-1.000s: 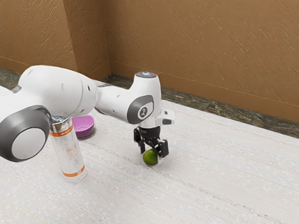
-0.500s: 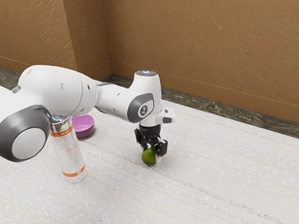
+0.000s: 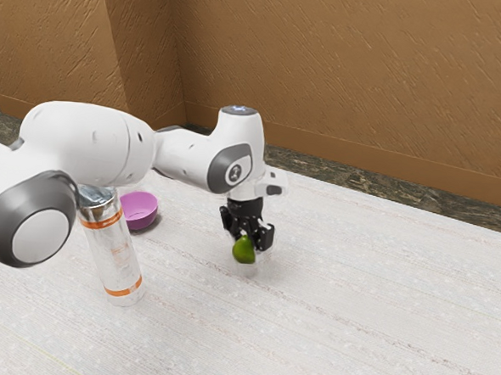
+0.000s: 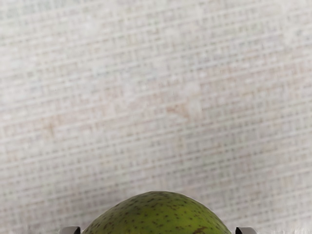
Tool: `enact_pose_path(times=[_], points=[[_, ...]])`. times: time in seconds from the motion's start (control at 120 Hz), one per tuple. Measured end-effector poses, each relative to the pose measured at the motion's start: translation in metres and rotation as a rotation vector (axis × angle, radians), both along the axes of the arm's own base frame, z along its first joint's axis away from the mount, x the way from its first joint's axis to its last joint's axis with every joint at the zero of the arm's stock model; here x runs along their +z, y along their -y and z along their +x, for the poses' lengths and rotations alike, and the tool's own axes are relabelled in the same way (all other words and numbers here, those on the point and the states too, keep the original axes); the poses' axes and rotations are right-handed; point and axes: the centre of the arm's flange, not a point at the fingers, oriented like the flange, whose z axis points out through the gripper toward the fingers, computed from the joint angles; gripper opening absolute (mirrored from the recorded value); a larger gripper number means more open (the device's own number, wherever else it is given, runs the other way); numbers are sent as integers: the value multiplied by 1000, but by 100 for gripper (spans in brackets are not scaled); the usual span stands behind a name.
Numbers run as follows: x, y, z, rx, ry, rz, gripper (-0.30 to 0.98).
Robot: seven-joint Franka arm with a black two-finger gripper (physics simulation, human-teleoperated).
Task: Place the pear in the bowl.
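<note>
Green pear | gripped by end effector, off the table | orange-banded bottle: faint mark, possibly lettering, unreadable

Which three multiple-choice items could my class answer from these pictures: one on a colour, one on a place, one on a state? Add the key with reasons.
1. What colour is the bowl?
A. Green
B. Purple
C. Orange

2. Where is the pear?
A. Inside the bowl
B. Underneath the bowl
C. In the pincer

3. How does the bowl sit on the table?
A. With its opening up
B. Upside down
C. Tipped on its side

Key:
1. B: its visible wall and inside are pinkish purple.
2. C: the wrist view shows a fingertip on either side of the pear, and the exterior view shows it at the pincer, away from the bowl.
3. A: the exterior view looks down past its rim into its hollow.
</note>
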Motion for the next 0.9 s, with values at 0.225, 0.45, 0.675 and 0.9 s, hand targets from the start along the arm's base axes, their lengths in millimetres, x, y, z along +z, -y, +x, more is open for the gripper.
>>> enact_pose_path(times=[0.225, 0.45, 0.675, 0.9], points=[[93, -89, 18, 80, 73, 72, 33], [122, -201, 18, 169, 63, 104, 31], [109, -263, 1, 201, 11, 100, 31], [74, -279, -11, 186, -55, 99, 30]])
